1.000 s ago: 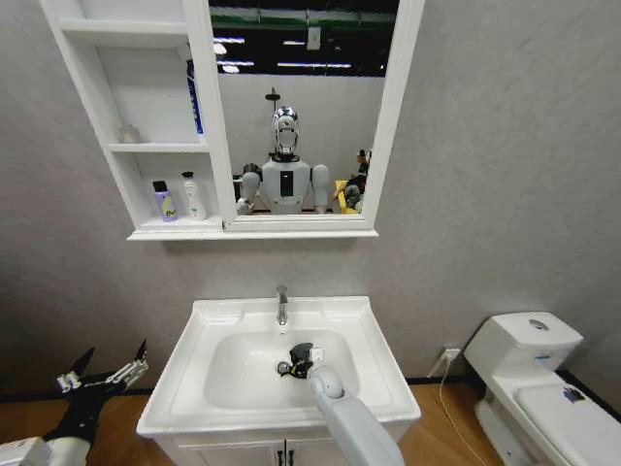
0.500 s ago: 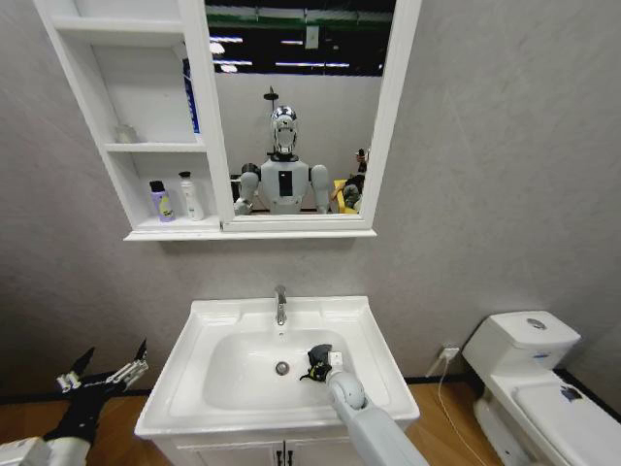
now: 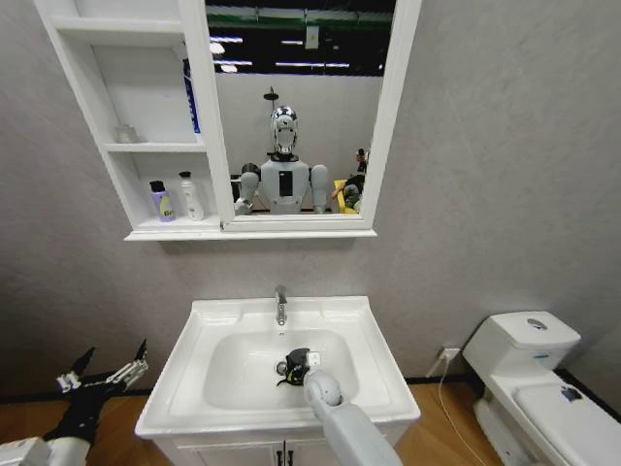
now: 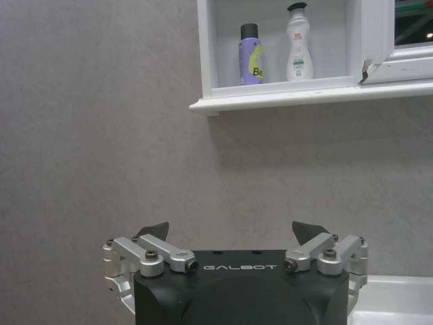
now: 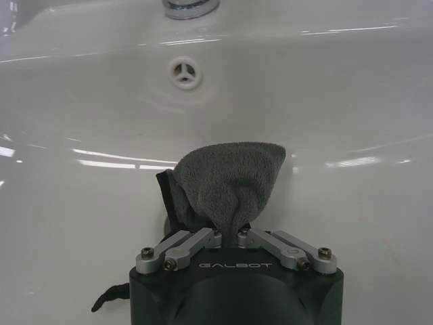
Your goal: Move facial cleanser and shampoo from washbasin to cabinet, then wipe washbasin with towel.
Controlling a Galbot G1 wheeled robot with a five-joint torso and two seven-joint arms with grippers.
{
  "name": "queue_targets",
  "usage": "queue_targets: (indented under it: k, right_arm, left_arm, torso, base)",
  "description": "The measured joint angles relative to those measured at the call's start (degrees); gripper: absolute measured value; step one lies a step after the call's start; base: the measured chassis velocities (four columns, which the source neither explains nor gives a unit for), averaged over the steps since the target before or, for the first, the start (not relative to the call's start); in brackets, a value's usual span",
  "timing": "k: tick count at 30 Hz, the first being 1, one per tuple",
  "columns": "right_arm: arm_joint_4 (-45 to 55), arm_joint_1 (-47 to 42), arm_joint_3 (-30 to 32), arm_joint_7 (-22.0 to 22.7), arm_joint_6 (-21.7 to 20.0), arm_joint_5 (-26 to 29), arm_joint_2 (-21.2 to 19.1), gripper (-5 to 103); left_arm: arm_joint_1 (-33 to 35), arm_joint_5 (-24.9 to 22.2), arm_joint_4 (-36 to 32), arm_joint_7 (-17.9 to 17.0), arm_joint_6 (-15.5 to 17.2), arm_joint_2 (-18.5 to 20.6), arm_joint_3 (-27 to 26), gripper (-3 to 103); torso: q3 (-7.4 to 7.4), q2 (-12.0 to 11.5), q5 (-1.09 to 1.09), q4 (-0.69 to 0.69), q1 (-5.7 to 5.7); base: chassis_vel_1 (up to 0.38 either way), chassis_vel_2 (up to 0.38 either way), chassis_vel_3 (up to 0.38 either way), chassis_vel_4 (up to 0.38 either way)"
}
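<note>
Wiping step, judged from the layout: both bottles already stand on the tall white open-shelf cabinet (image 3: 160, 126) joined to the mirror. Small purple bottle (image 3: 162, 201) and taller white bottle (image 3: 189, 195) sit side by side on its lowest shelf, well above the basin.

Landmark: white rectangular ceramic washbasin (image 3: 218, 316) with chrome tap (image 3: 281, 303).

- Right gripper (image 5: 229, 235) is down inside the washbasin bowl, in front of the tap, its fingers pinched tight on the small dark grey cloth towel (image 5: 226, 183). The towel bunches forward of the fingertips, against the bowl floor near the drain.
- Round overflow hole (image 5: 184, 72) sits on the bowl wall under the tap, beyond the towel.
- Left gripper (image 4: 232, 233) hangs left of the washbasin, below the cabinet, fingers spread wide, holding nothing. Idle.

How I want to run this step:
- Keep the towel pressed flat enough to drag, not skate.
- Sweep across the bowl floor, then up the walls.
- Stay clear of the tap spout.
- My guess: the bunched cloth could slip loose if I push too hard.
</note>
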Motion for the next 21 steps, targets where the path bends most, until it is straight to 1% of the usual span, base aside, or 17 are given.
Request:
queue_targets:
  k: [2, 5, 12, 14, 16, 18, 19, 21]
  right_arm:
    - [-1.5, 0.8, -0.1, -0.6, 0.9, -0.1, 2.0, 5]
    - [-2.6, 1.4, 0.1, -0.6, 1.0, -0.3, 2.1, 5]
    - [-3.4, 1.1, 1.4, -0.7, 1.1, -0.4, 2.1, 5]
    - [-2.1, 0.2, 1.7, -0.4, 0.8, -0.3, 1.2, 5]
    - [-1.4, -0.2, 1.9, -0.2, 0.7, -0.2, 0.6, 5]
    - [-0.1, -1.0, 2.4, 0.2, 0.3, 0.0, -1.1, 5]
    - [-0.1, -1.0, 2.4, 0.2, 0.3, 0.0, -1.1, 5]
    - [2.0, -2.2, 3.4, 0.7, -0.1, 0.7, -3.6, 5]
  left_arm:
    - [0.0, 0.0, 0.0, 0.0, 0.0, 0.0, 0.0, 100]
    - [0.0, 0.0, 0.0, 0.0, 0.0, 0.0, 0.0, 100]
    - [0.0, 0.0, 0.0, 0.0, 0.0, 0.0, 0.0, 100]
    - [0.0, 0.0, 0.0, 0.0, 0.0, 0.0, 0.0, 100]
    - [0.0, 0.0, 0.0, 0.0, 0.0, 0.0, 0.0, 100]
    - [0.0, 0.0, 0.0, 0.0, 0.0, 0.0, 0.0, 100]
    - [0.0, 0.0, 0.0, 0.0, 0.0, 0.0, 0.0, 100]
    - [0.0, 0.0, 0.0, 0.0, 0.0, 0.0, 0.0, 100]
  torso:
    - [0.00, 0.0, 0.02, 0.03, -0.01]
    - [0.00, 0.0, 0.00, 0.00, 0.00]
    - [0.00, 0.0, 0.01, -0.01, 0.00]
    - [0.00, 0.0, 0.02, 0.02, 0.00]
    - [-0.01, 0.0, 0.02, 0.01, 0.00]
    - [-0.01, 0.0, 0.02, 0.00, 0.00]
    - [-0.01, 0.0, 0.02, 0.00, 0.00]
    - [-0.01, 0.0, 0.02, 0.00, -0.01]
  base:
    - [0.000, 0.000, 0.000, 0.000]
    - [0.000, 0.000, 0.000, 0.000]
    - [0.000, 0.000, 0.000, 0.000]
    - [0.000, 0.000, 0.000, 0.000]
    - [0.000, 0.000, 0.000, 0.000]
    - [0.000, 0.000, 0.000, 0.000]
    - [0.000, 0.000, 0.000, 0.000]
    - [0.000, 0.000, 0.000, 0.000]
